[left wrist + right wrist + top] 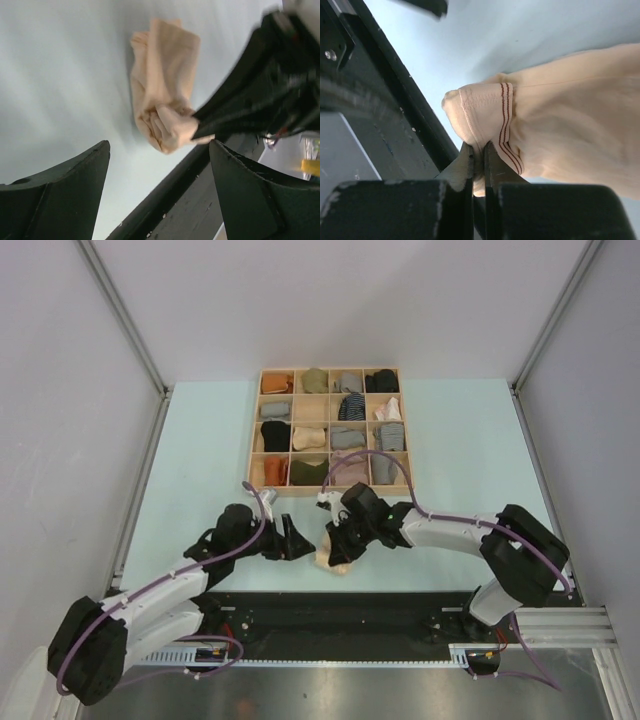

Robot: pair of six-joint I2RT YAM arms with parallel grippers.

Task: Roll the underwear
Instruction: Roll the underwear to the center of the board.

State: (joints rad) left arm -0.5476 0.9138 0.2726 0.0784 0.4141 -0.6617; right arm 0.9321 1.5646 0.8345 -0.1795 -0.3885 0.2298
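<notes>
Well, the wooden tray point(329, 370) of cloth bundles sits far back on my desk point(200, 460). My right pincer point(479, 165) clamps the cream underwear's point(560, 115) striped hem near the desk's front edge. My left pincer point(292, 538) gapes wide just beside it.

no legible text or labels

Left wrist view. The left gripper point(159, 146) stands wide open, its two dark fingers point(65, 200) framing the lower corners and touching nothing. Between and beyond them the cream underwear point(167, 75) lies crumpled on the pale table surface point(60, 75), close to its black edge rail point(170, 205). The right gripper point(201, 128) (entering from the right) pinches the garment's bunched lower end.
</notes>
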